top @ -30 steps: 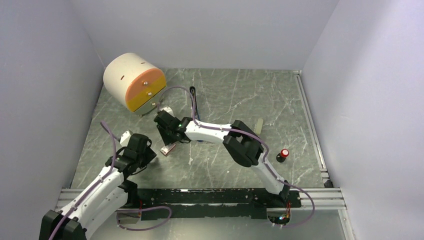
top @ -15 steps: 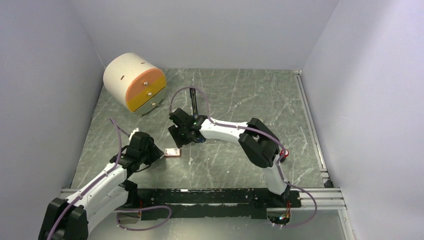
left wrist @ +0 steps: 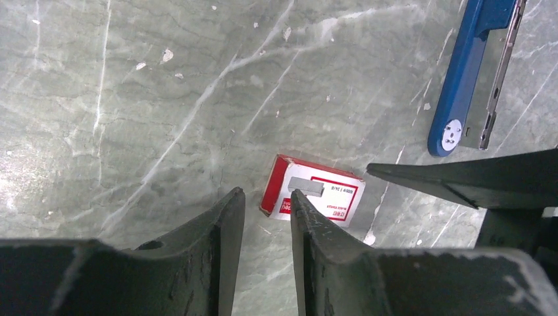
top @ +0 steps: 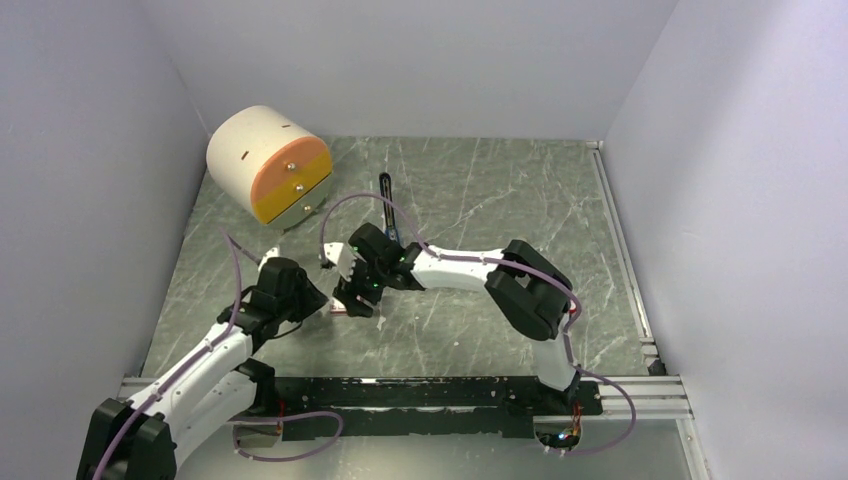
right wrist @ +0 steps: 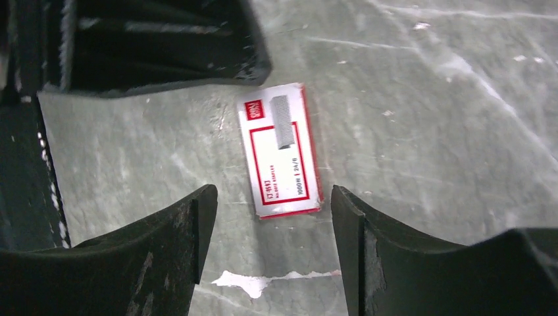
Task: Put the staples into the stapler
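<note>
Table (top: pixel 480 200) bare around work spot. Right gripper (right wrist: pixel 271 197): jaws spread wide, empty, staples box (right wrist: pixel 283 158) dead ahead between tips. Left gripper (left wrist: pixel 266 197): jaws narrowly parted, empty, box just beyond, offset right. Stapler (left wrist: pixel 470 72) lies past box. Box flat, long axis along right gripper's reach.

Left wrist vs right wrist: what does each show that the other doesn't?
Only left wrist: the blue stapler, its metal channel showing, lying on the table at upper right.
Only right wrist: the whole label of the staple box, end to end, just ahead of the open right tool.
Both: that red-and-white staple box lying flat on the marble, not gripped, and a black part of the other arm's tool at the frame edge. The left tool is open too, with a narrow gap.
</note>
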